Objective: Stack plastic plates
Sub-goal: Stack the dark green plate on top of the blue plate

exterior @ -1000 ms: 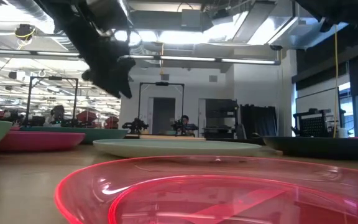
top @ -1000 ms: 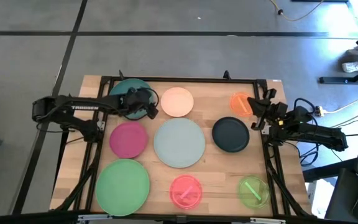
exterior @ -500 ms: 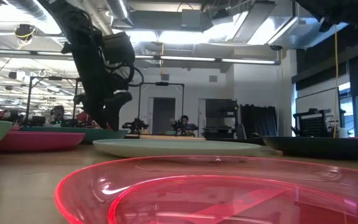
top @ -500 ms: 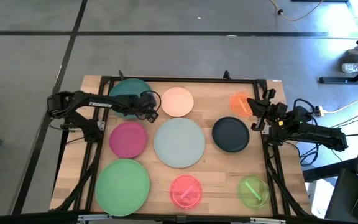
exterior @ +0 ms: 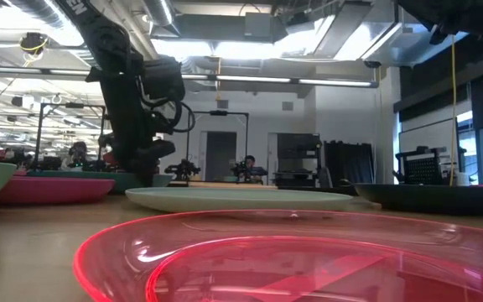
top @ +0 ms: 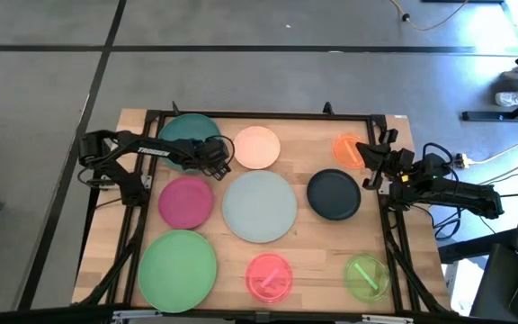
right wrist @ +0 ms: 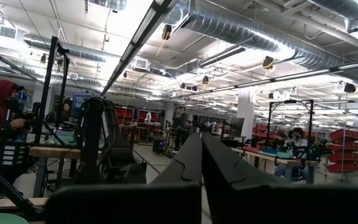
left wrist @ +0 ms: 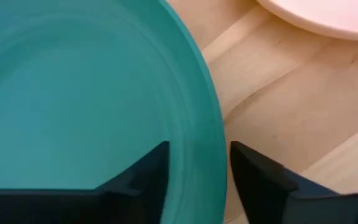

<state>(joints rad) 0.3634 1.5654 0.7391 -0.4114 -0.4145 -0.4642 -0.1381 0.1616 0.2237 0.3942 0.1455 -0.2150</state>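
Nine plates lie flat on the wooden table: teal (top: 183, 133), peach (top: 257, 147), orange (top: 347, 150), dark navy (top: 334, 194), pale blue-grey (top: 259, 206), magenta (top: 185, 200), light green (top: 177, 264), pink (top: 269, 275) and lime (top: 366, 275). My left gripper (left wrist: 197, 169) is open and low over the teal plate's right rim (left wrist: 205, 134). One finger stands inside the rim and one outside, apart from it. It shows in the high view as my left gripper (top: 218, 159). My right gripper (top: 372, 160) is shut beside the orange plate, pointing level.
A black frame (top: 268, 115) runs around the table top, with rails along both sides. The peach plate (left wrist: 328, 15) lies close to the teal plate's right, with bare wood (left wrist: 278, 106) between them. People and benches show in the room beyond.
My left gripper has come down from well above the table onto the teal plate's right rim, shifting slightly toward the table's right and near edge. The plates have stayed where they were.
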